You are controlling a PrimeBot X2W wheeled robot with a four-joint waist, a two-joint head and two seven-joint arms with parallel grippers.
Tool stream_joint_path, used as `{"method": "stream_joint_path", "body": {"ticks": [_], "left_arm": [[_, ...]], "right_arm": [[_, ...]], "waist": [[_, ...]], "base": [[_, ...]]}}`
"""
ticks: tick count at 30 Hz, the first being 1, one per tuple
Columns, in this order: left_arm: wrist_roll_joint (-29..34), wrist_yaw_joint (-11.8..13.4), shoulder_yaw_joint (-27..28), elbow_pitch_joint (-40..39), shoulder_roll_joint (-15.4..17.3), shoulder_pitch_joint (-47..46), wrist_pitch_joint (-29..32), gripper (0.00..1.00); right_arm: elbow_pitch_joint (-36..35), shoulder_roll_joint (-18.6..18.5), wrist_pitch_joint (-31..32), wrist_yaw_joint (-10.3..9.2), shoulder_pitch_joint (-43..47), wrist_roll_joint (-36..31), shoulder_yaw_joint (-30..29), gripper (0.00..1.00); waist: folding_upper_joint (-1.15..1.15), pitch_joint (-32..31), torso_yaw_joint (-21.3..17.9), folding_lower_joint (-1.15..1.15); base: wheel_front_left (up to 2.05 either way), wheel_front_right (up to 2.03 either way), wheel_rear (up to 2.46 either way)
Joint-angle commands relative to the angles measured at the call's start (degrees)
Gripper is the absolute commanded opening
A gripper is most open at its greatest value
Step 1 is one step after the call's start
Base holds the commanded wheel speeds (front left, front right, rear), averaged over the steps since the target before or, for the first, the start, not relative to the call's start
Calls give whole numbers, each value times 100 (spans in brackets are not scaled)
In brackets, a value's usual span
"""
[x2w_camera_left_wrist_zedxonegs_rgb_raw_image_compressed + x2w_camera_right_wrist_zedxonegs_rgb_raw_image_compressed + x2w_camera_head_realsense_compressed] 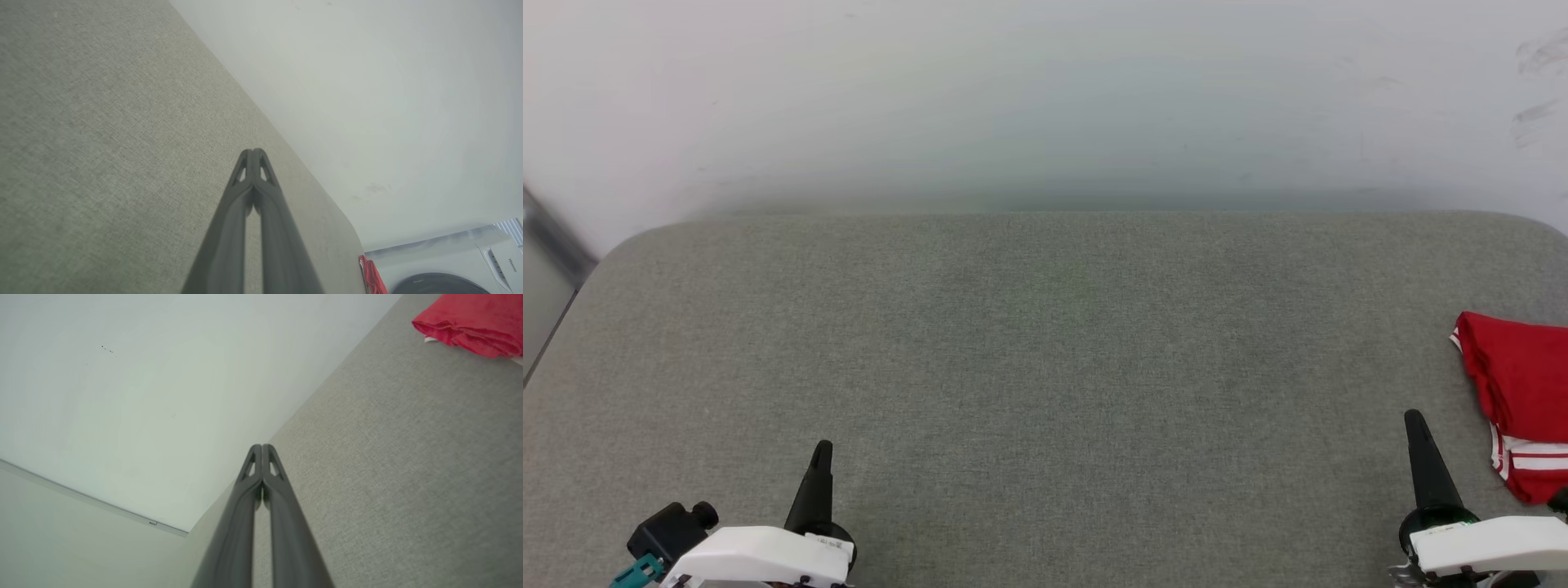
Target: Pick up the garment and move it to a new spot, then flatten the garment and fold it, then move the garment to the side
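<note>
The garment (1523, 392) lies at the far right of the table (1045, 367), partly cut off by the edge of the head view. It forms a compact red bundle with a white, red-striped sleeve edge showing at its near end. Whether it is neatly folded or merely bunched cannot be determined. The left claw (822, 447) sits at the near left of the table and the right claw (1413, 416) at the near right, both with fingers pointing toward the wall (1045, 98). Each wrist view shows the two fingers pressed together tip to tip with nothing between them, so both claws are fully closed and empty. The right claw is near the garment but clear of it, with a strip of bare grey cloth between them. The left claw is well apart from it, across the width of the table. This symmetrical, drawn-back posture reads as a rest position: it keeps the arms out of the central work area and gives the head camera an unobstructed view. The garment's position suits either the start of the task or its final step, and these pictures do not settle which. If a pick-up is due, the right claw is the better placed. It must open before descending on the bundle.
</note>
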Motion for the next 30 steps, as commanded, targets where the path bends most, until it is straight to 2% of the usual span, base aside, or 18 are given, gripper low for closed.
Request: {"method": "stream_joint_path", "body": {"ticks": [1, 30], "left_arm": [[-191, -50, 30, -31, 26, -154, 48, 0], [-1882, -220, 231, 161, 12, -436, 468, 0]], "right_arm": [[-10, -30, 47, 1, -156, 189, 3, 0], [276, -24, 472, 1, -463, 1820, 3, 0]], "waist": [[0, 2, -4, 0], [0, 47, -68, 0]], "base": [[0, 0, 0], [0, 0, 0]]}}
